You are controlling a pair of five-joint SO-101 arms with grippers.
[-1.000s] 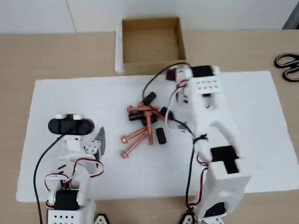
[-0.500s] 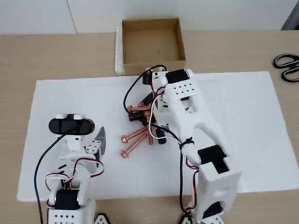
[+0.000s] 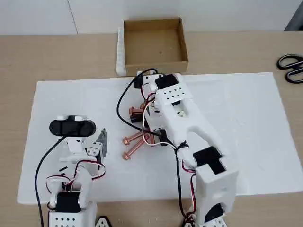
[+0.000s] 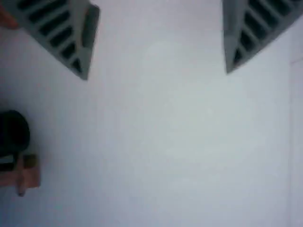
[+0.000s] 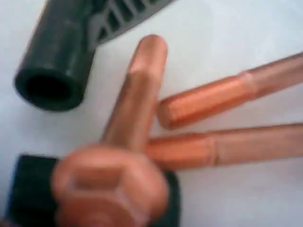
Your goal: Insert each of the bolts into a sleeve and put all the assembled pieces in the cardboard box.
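Note:
Several copper bolts point(image 3: 136, 140) lie in a heap at the middle of the white sheet, partly under my right arm point(image 3: 173, 101), whose wrist hangs low over them. Close up in the right wrist view, a hex-head bolt point(image 5: 118, 170) lies across two other bolts point(image 5: 222, 97). A black sleeve point(image 5: 52, 66) rests against one grey finger point(image 5: 128, 14), and a second sleeve point(image 5: 21, 189) lies under the bolt's head. My left gripper point(image 3: 100, 142) point(image 4: 156, 73) stands open over bare sheet, left of the heap. The cardboard box point(image 3: 154, 22) stands empty at the back.
The white foam sheet point(image 3: 246, 123) covers most of the tabletop. A white strip point(image 3: 120, 52) lies against the box's left wall. Scissors point(image 3: 291, 66) lie at the far right edge. A sleeve point(image 4: 13, 135) and a bolt point(image 4: 23, 177) show at the left wrist view's edge.
My right arm has swung left from beside the heap to right over it, covering most of the bolts and sleeves. The left arm has kept still.

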